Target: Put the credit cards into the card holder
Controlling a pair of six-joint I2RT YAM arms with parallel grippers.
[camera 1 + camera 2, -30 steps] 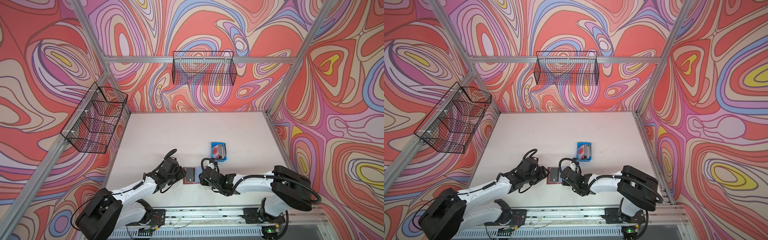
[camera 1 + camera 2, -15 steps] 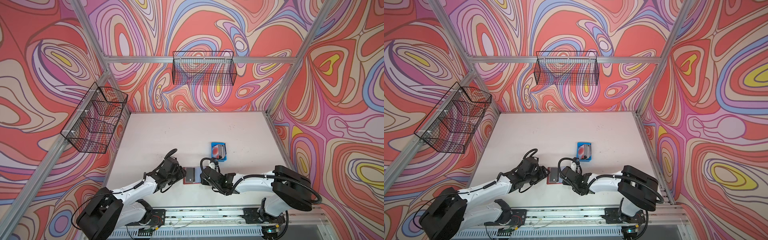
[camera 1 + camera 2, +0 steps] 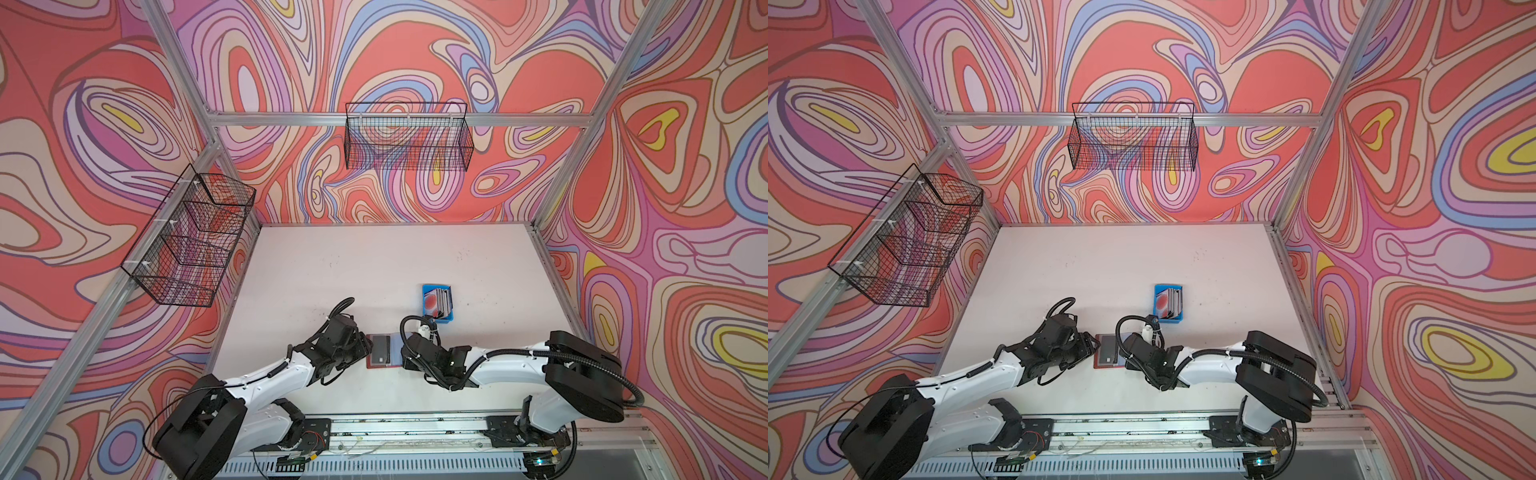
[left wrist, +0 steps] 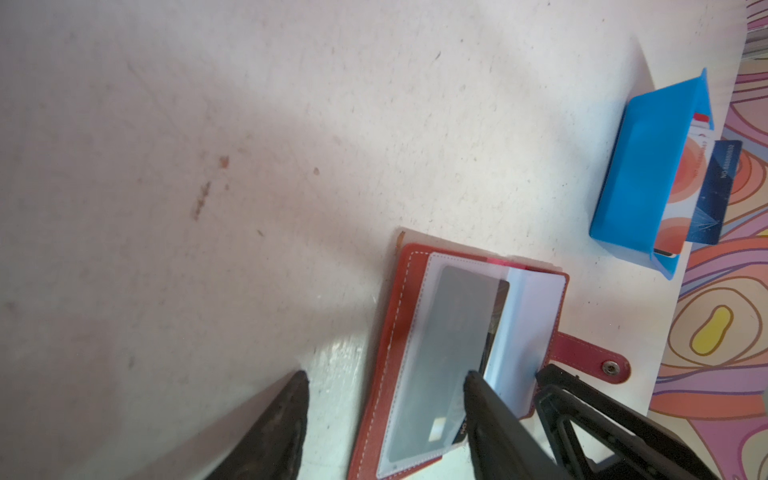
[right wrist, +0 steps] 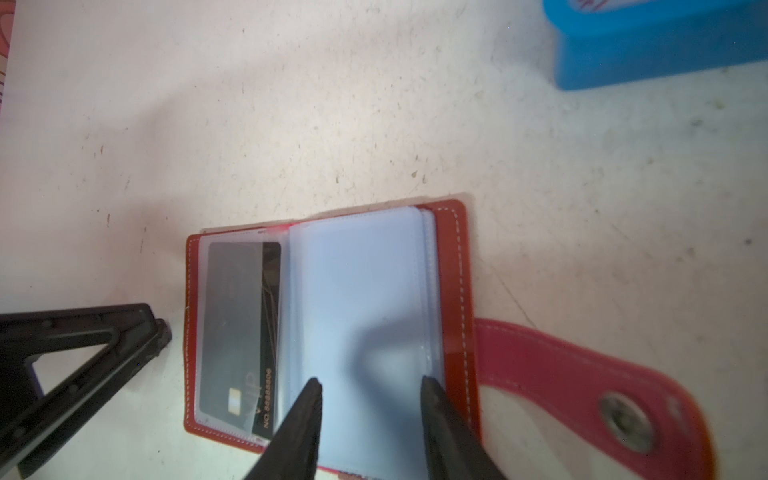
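The red card holder [image 3: 380, 365] [image 3: 1108, 365] lies open on the table between my two grippers, its snap strap [image 5: 582, 374] [image 4: 590, 357] spread flat. A dark credit card [image 4: 461, 332] [image 5: 237, 324] sits in a clear sleeve on one side. My left gripper [image 4: 384, 376] [image 3: 368, 347] is open across that side, one fingertip on the table and one at the card's inner edge. Open and holding nothing, my right gripper [image 5: 370, 381] [image 3: 405, 353] hangs over the empty clear sleeves [image 5: 357, 291]. More credit cards [image 3: 434, 300] [image 3: 1166, 301] [image 4: 715, 187] stand in the blue tray.
The blue tray [image 3: 442, 320] [image 3: 1169, 321] [image 4: 631, 174] [image 5: 648, 54] stands just behind the right gripper. Black wire baskets hang on the back wall [image 3: 407, 141] and the left wall [image 3: 191, 241]. Bare table stretches behind and to the left.
The right gripper has crept slightly leftward over the holder. The left arm and the card holder stay where they were.
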